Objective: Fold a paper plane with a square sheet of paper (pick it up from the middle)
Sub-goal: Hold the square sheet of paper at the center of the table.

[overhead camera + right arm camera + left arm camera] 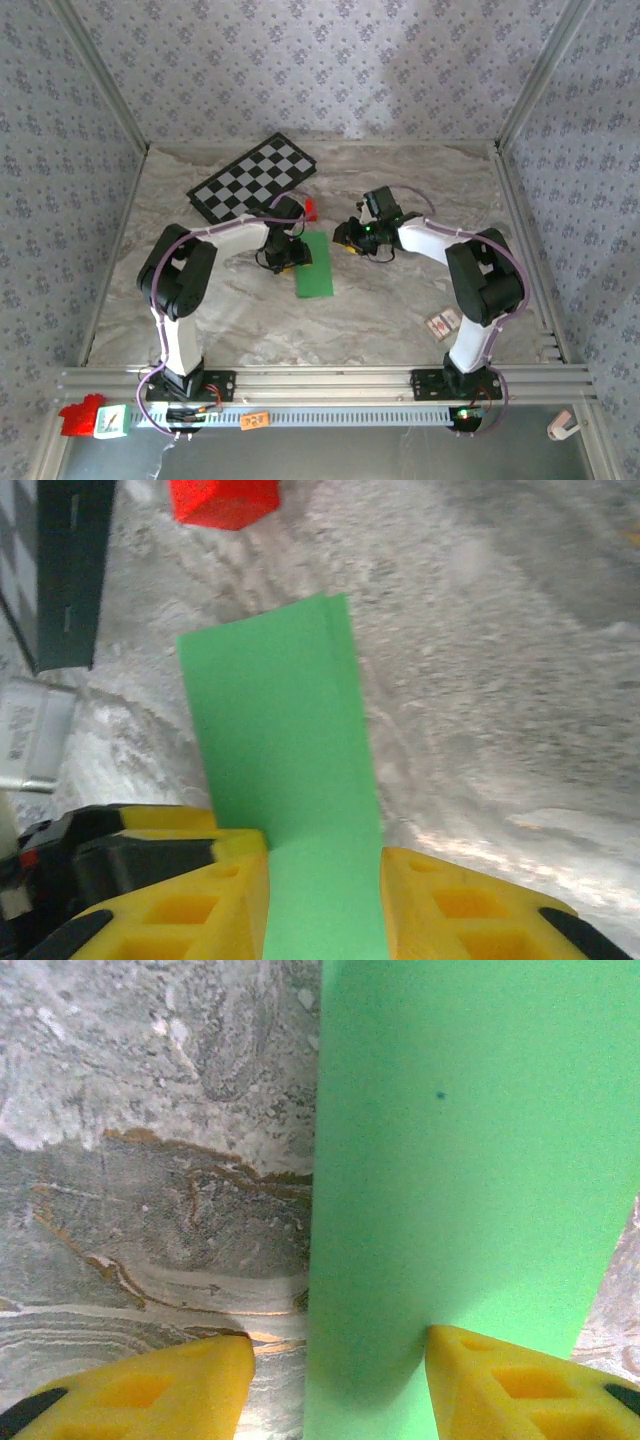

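The square sheet of paper (315, 266) lies flat on the marble table, folded into a long bright green rectangle with no paper plane shape. My left gripper (288, 254) hovers low at its left edge, open. In the left wrist view the sheet (460, 1160) runs under the right yellow finger (520, 1385) while the left finger (150, 1390) is over bare table. My right gripper (349, 238) stands at the sheet's far right corner, open. In the right wrist view the green sheet (280, 730) passes between and beneath the two yellow fingers (470, 910).
A black-and-white checkered board (252, 178) lies at the back left, its dark edge (65, 570) near the sheet. A small red block (310, 208) (222, 500) sits just beyond the sheet's far end. A small card (443, 322) lies near the right arm's base.
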Controlling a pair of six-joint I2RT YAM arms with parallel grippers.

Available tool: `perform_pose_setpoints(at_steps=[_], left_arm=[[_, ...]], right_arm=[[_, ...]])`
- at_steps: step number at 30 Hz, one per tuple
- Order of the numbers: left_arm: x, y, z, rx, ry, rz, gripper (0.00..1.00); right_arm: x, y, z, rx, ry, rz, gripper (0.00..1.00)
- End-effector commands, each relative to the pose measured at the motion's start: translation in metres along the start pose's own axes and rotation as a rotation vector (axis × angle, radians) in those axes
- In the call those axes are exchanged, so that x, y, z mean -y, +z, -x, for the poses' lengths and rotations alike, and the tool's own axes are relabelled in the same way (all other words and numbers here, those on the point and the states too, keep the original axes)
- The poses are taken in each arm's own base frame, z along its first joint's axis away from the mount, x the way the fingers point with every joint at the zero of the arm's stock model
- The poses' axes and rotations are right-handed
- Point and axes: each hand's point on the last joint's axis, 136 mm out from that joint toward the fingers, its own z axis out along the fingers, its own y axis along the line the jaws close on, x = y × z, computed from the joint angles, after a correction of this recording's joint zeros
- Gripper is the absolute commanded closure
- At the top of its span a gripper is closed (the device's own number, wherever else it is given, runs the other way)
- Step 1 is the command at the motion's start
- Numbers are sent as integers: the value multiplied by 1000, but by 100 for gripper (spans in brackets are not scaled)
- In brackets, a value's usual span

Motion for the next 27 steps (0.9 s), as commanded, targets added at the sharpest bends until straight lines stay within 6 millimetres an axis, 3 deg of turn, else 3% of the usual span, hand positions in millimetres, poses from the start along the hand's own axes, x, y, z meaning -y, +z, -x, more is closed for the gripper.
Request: perform_pose_setpoints(at_steps=[1, 27], left_arm=[[-42, 40, -36, -133, -27, 161, 48], [-41, 59, -48, -205, 38, 174, 45]], right_arm=[[8, 0, -6, -6, -11, -30, 63], [-3, 21, -22, -79, -59, 22, 63]])
